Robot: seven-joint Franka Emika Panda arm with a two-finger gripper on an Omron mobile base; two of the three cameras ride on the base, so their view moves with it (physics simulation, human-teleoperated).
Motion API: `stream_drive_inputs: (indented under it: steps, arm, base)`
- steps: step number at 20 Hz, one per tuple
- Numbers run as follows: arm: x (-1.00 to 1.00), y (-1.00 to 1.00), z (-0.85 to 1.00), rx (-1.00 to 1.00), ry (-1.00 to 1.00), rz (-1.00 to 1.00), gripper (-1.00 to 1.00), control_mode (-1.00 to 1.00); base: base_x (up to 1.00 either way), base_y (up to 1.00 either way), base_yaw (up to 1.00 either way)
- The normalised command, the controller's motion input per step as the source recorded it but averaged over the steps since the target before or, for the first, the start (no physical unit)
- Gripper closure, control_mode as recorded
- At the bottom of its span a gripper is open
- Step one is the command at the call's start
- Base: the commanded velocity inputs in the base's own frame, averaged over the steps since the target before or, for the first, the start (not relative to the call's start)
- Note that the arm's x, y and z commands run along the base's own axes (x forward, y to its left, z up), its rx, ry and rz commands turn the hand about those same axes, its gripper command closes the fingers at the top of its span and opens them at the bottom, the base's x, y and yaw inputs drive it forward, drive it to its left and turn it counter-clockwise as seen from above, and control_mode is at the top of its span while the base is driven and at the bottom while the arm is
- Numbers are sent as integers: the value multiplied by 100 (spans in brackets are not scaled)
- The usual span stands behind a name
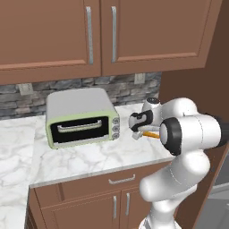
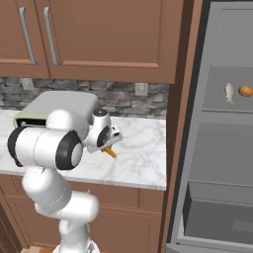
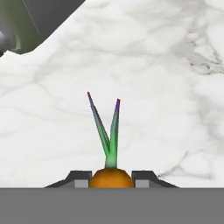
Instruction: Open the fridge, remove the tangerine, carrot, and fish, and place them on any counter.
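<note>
I am holding my gripper (image 3: 111, 178) clamped on the carrot (image 3: 111, 175), its orange body squeezed between the two fingertips (image 3: 78, 178) and its green top pointing away from my hand. I am hanging over the counter (image 1: 85, 156), toward its right end, with the toaster oven (image 1: 80, 117) sitting further left near the back wall. The fridge (image 2: 222, 148) is standing open just past the counter's right edge. On its upper shelf the fish (image 2: 229, 92) and the tangerine (image 2: 245, 91) are lying side by side, the tangerine nearer the shelf's right end.
</note>
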Motion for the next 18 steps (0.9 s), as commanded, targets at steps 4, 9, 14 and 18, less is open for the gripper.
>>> stream_drive_inputs:
  steps: [4,9,14,18]
  arm:
    - [16,-14,-16,0,0,6,100,-100]
    - [9,-1,-10,0,0,5,-100,-100]
    - [0,0,-1,0,0,2,-100,-100]
    - [0,0,20,0,-1,0,-100,-100]
  base:
    - [0,0,0]
    - [0,0,0]
    - [0,0,0]
    - [0,0,0]
